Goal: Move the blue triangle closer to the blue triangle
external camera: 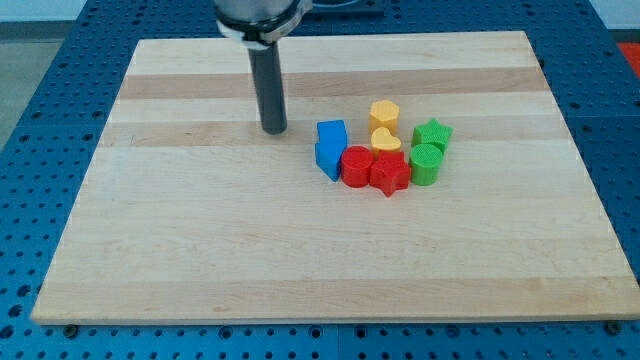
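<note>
My tip had no fingers, just a bare dark rod holding nothing, parked left of the cluster and apart from it. The two blue plastic blocks already sat touching beside the red cylinder, so I'd guess it was pretty much done.

Pale wood board on blue perforated bench. Eight blocks on it, all clustered right of centre. Two blue blocks at cluster's left: blue cube above, blue triangle just below, touching. Red cylinder touching the triangle's right side, red star next to it. Yellow hexagon at the cluster's top, yellow heart below it. Green star at the far right, green cylinder under it. My tip down on the board, left of the blue cube, apart from it.
</note>
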`<state>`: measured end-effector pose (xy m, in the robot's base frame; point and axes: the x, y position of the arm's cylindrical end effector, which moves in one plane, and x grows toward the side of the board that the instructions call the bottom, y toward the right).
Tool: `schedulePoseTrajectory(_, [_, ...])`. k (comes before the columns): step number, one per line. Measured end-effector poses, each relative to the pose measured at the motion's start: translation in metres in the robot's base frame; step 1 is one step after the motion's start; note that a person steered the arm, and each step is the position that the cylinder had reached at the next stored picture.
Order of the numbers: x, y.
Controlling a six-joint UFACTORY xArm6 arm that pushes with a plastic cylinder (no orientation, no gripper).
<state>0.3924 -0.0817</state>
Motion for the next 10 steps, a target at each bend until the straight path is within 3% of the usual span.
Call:
schedulePoseTrajectory(3, [0.019, 0.087])
schedulePoseTrajectory(5, [0.02, 0.064])
schedulePoseTrajectory(7, [0.07, 0.022])
schedulePoseTrajectory(10, [0.077, 0.079])
